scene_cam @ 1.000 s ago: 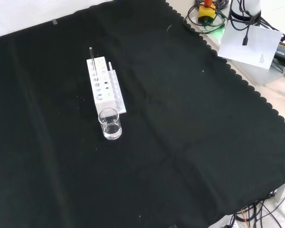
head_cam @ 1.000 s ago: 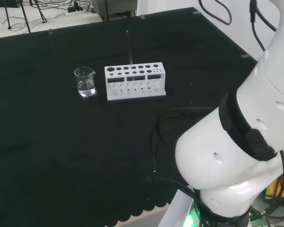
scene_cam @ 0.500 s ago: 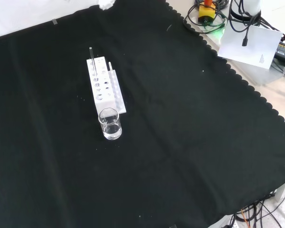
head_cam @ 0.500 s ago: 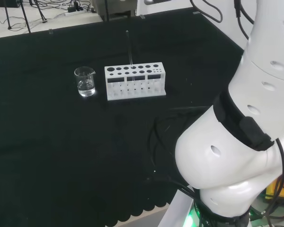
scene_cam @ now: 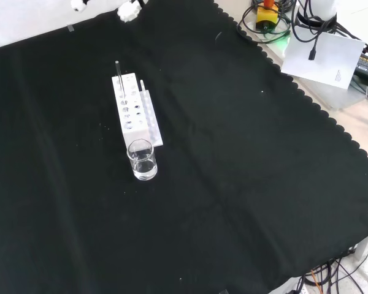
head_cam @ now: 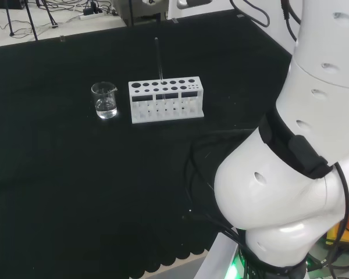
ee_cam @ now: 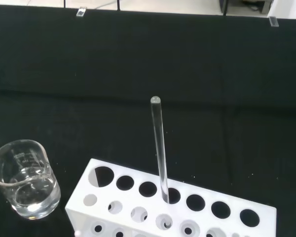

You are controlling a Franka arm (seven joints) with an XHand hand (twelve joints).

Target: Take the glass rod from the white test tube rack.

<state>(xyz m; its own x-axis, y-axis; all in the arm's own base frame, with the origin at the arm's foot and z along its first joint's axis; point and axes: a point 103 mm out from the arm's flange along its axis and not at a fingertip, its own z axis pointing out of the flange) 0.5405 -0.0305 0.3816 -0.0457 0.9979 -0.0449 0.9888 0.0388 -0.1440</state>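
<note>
The glass rod (ee_cam: 159, 148) stands upright in a hole of the back row of the white rack (head_cam: 166, 99), which sits on the black cloth of the counter (scene_cam: 233, 171). In the head view the rod (head_cam: 159, 58) rises well above the rack's top. Nothing touches the rod.

A small clear beaker (head_cam: 104, 100) stands just beside the rack, apart from it: to its left in the head view, nearer the camera in the front view (scene_cam: 141, 160). It holds a little clear liquid at the bottom. Faint printed marks show on the beaker wall in the wrist view (ee_cam: 24, 178), too small to read. The other holes of the rack look empty.

At the top edge of the front view, white fingertips of the hand (scene_cam: 129, 11) come in above the cloth, well apart from the rack (scene_cam: 133, 110) and rod (scene_cam: 118, 72). So little of the fingers shows that I cannot tell whether they are spread or curled. Between the hand and the rack lies bare cloth
</note>
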